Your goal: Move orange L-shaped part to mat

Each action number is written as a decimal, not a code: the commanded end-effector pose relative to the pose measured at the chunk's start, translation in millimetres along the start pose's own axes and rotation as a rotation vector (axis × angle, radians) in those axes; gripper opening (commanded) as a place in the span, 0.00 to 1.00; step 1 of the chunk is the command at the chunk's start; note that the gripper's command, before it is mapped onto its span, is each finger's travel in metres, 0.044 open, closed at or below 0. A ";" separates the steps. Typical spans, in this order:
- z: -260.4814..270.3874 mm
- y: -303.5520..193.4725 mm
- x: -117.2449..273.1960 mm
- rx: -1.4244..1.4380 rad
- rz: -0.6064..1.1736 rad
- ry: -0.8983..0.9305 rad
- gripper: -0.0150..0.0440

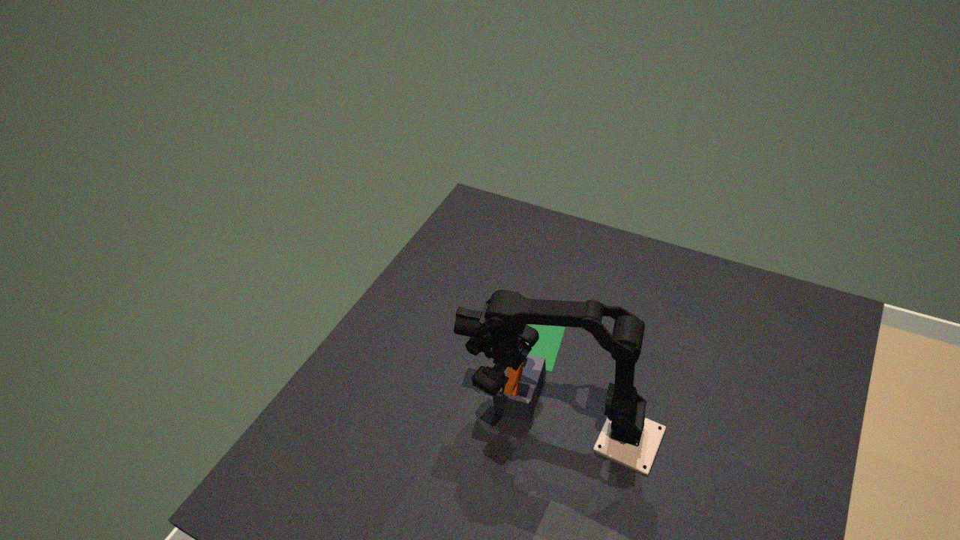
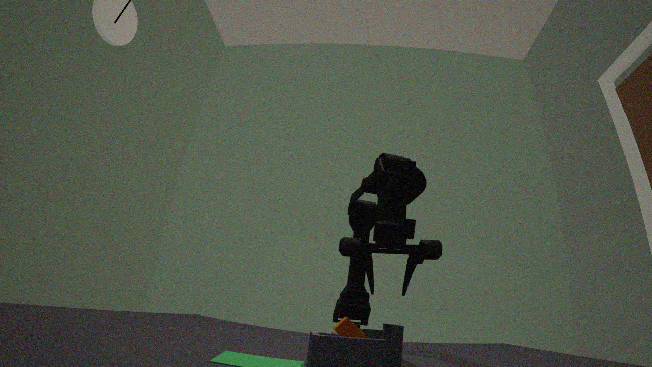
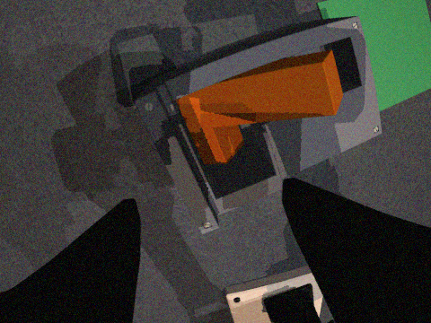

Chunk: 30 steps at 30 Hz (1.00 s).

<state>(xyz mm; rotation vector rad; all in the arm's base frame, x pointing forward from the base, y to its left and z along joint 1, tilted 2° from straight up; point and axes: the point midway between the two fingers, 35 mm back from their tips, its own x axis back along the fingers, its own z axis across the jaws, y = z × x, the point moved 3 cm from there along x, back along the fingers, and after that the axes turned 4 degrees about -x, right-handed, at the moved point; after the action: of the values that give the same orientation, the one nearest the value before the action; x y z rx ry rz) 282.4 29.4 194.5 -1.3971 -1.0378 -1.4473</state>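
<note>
The orange part (image 1: 513,379) (image 2: 350,329) (image 3: 274,91) sits tilted in the grey tray (image 1: 536,366) (image 2: 353,352) (image 3: 359,130). Its straight end is raised above the rim on the side towards the green mat (image 1: 550,347) (image 2: 255,359) (image 3: 404,54). Its L-shaped end is down in the pocket at the tray's other end. My gripper (image 2: 387,294) (image 3: 211,200) is open and empty, well above the tray. In the top view the arm hides the fingertips and part of the tray.
A taller block (image 2: 392,332) rises at the tray's end away from the mat. The arm's pale base plate (image 1: 610,451) (image 3: 242,309) is bolted to the dark table (image 1: 738,376), whose far edges show in the top view.
</note>
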 end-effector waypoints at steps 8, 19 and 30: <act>-54.2 27.8 3.1 -1.206 -0.003 -0.011 0.73; -57.8 29.2 3.3 -1.281 -0.004 -0.012 0.73; -58.0 29.2 -26.7 -1.281 -0.004 -0.012 0.73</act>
<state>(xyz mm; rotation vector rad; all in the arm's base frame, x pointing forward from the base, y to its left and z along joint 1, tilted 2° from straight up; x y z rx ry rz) 295.2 -33.3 180.0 -2.1901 0.0219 -2.2258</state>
